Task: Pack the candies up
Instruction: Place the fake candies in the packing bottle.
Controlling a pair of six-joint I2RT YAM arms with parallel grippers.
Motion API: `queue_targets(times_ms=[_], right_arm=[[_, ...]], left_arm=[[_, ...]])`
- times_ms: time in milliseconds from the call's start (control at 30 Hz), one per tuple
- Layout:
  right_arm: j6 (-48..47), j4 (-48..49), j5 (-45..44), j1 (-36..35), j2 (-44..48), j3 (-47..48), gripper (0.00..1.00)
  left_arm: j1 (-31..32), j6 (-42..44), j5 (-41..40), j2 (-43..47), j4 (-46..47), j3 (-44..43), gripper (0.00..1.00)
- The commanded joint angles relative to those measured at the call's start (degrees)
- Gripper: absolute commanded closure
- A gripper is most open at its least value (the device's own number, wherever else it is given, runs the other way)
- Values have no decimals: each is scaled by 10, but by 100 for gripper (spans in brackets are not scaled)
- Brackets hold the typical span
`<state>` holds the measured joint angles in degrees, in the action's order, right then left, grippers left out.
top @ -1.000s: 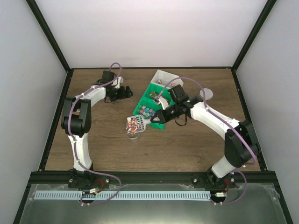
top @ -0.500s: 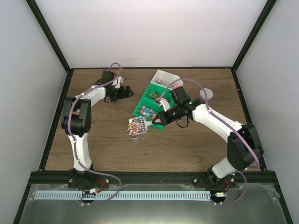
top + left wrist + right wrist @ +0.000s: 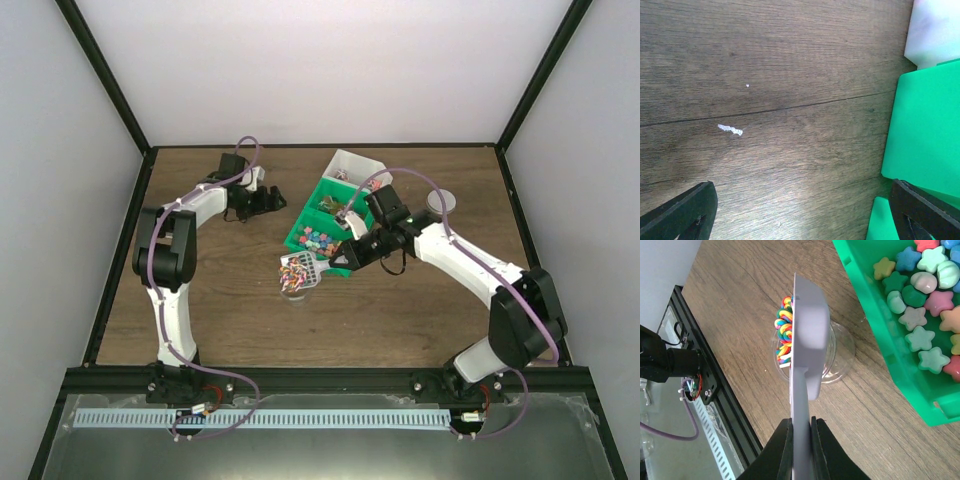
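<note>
My right gripper (image 3: 801, 425) is shut on the handle of the grey scoop (image 3: 807, 340). The scoop is turned on its side over a clear cup (image 3: 840, 355). Striped rainbow candies (image 3: 784, 332) hang at its left face, above the cup mouth. In the top view the scoop (image 3: 300, 267) sits over the cup (image 3: 293, 285), just left of my right gripper (image 3: 340, 258). Star-shaped candies (image 3: 922, 335) fill a green bin (image 3: 875, 325). My left gripper (image 3: 802, 220) is open and empty over bare wood, beside the green bins (image 3: 925, 135); in the top view my left gripper (image 3: 264, 200) is at the back left.
A row of green bins (image 3: 322, 225) ends in a white bin (image 3: 352, 166) at the back. A round clear lid (image 3: 443, 202) lies at the right. A small white scrap (image 3: 731, 129) lies on the wood. The black frame rail (image 3: 700, 385) runs near the cup.
My right gripper has shifted the scoop slightly right and rolled it further onto its side over the cup. The left arm has not moved.
</note>
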<state>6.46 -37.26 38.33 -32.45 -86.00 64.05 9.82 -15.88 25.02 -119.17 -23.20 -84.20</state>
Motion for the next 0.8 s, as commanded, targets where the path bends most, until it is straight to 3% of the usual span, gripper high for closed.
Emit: queue_targets(times_ms=[0, 767], right_arm=[[-8, -8, 2, -6, 20, 19, 99], [-6, -18, -17, -5, 48, 9, 99]], left_arm=[[-4, 0, 11, -17, 6, -10, 4], [-4, 4, 13, -24, 0, -16, 4]])
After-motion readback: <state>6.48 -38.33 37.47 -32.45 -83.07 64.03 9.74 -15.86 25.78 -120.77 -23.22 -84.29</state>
